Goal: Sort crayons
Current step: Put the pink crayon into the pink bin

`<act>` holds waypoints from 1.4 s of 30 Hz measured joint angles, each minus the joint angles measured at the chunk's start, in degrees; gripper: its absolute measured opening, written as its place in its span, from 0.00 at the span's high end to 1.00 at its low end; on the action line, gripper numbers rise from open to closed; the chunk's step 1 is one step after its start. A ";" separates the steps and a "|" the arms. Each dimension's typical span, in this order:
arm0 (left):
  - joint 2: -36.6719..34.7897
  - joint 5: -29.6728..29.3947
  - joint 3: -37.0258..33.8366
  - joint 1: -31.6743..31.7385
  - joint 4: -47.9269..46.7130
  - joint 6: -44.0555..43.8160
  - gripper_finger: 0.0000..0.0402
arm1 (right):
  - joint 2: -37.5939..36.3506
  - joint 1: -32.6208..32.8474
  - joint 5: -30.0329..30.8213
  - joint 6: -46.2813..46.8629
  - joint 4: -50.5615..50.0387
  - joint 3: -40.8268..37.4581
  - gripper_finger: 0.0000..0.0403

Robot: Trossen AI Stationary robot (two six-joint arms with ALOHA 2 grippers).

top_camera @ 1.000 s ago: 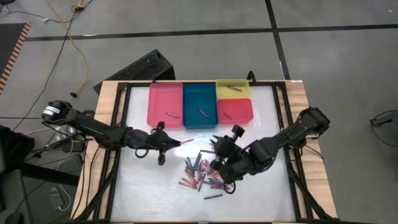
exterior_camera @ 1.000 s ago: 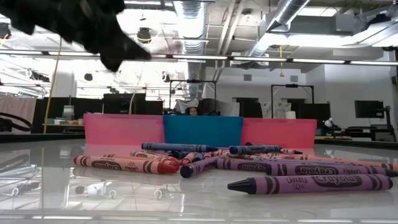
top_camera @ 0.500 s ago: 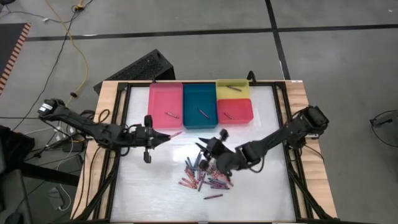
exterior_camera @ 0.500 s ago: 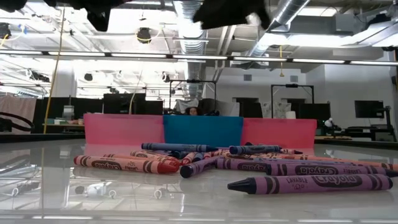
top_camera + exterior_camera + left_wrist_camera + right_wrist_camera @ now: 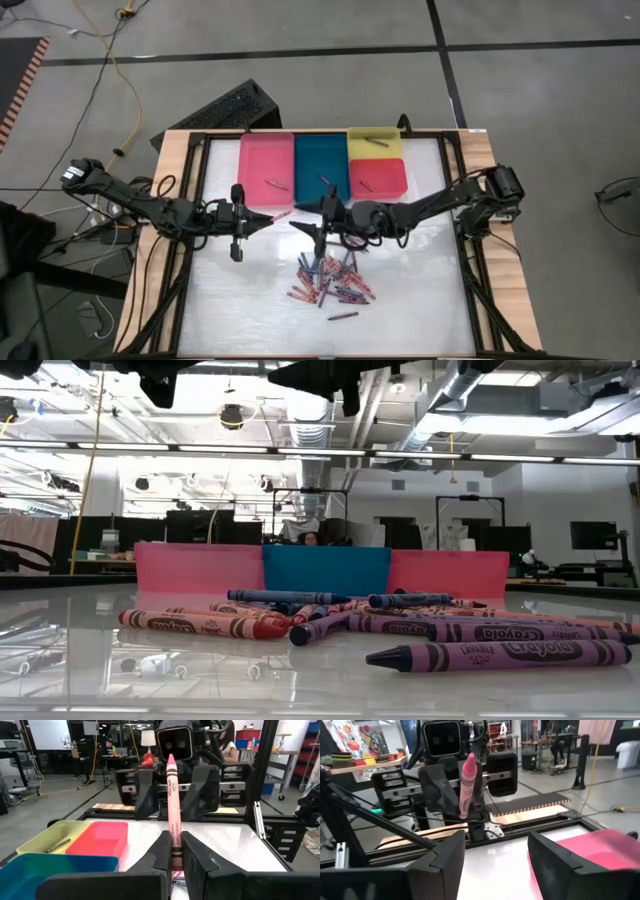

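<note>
My left gripper [image 5: 264, 219] hovers left of the table's middle, shut on a pink crayon [image 5: 172, 805]. The crayon's tip points at my right gripper [image 5: 304, 216]. That gripper faces it, level and open, and touches nothing; in its wrist view the crayon [image 5: 467, 785] stands ahead of the open fingers [image 5: 445, 865]. Several loose crayons [image 5: 330, 280] in red, blue and purple lie flat in a pile on the white tabletop, seen close in the low view [image 5: 400, 630]. My left gripper pinches the pink crayon near its blunt end [image 5: 173, 856] between its two fingers. The fingers come level from the table's left and lie along the crayon. The crayon sticks out ahead of them toward the table's right, tip a little raised, clear of the table.
At the far side stand a pink tray [image 5: 266, 168], a teal tray [image 5: 321, 172], a yellow tray [image 5: 374, 144] and a red tray [image 5: 378, 178], each with a crayon or two inside. Bare white tabletop [image 5: 230, 300] lies on the near left.
My right gripper has moved off the crayon pile, swung toward the table's left and far side, turned from pointing down to level, and opened wide. My left gripper has drawn back toward the left edge and up with the pink crayon, then kept still.
</note>
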 joint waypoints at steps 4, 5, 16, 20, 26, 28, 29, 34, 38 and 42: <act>0.00 0.00 0.02 0.00 -0.02 0.00 0.97 | 0.00 -0.19 -0.07 -2.43 1.56 -0.02 0.43; 0.00 0.00 0.02 0.02 -0.02 0.02 0.97 | 0.00 -0.16 -0.20 -3.12 2.18 -0.02 0.42; 0.00 -1.86 0.02 0.02 0.08 0.02 0.97 | 0.00 -0.25 -3.03 -5.82 6.90 -0.02 0.42; 0.00 -2.68 0.03 0.02 1.59 1.06 0.97 | 0.00 -0.60 -3.04 -7.05 8.93 -0.02 0.42; 0.21 -2.83 0.04 0.03 5.84 4.93 0.97 | 0.00 -0.97 -3.06 -7.17 9.85 -0.01 0.42; 0.70 -2.92 -0.15 0.04 7.91 6.83 0.97 | 0.01 -0.99 -3.06 -7.18 10.09 -0.02 0.42; 1.01 -2.93 -0.57 0.07 9.43 7.48 0.97 | 0.02 -0.98 -3.06 -7.31 10.65 -0.02 0.42; 3.15 -3.26 -3.87 0.09 19.42 10.27 0.97 | 0.00 -0.97 -3.08 -8.50 11.84 0.00 0.42; 4.43 -4.05 -4.85 0.09 24.10 11.96 0.97 | 0.00 -0.97 -3.08 -8.50 12.01 0.00 0.42; 6.69 -3.46 -5.09 0.09 28.20 14.23 0.97 | 0.00 -1.34 -3.20 -8.52 12.62 0.00 0.42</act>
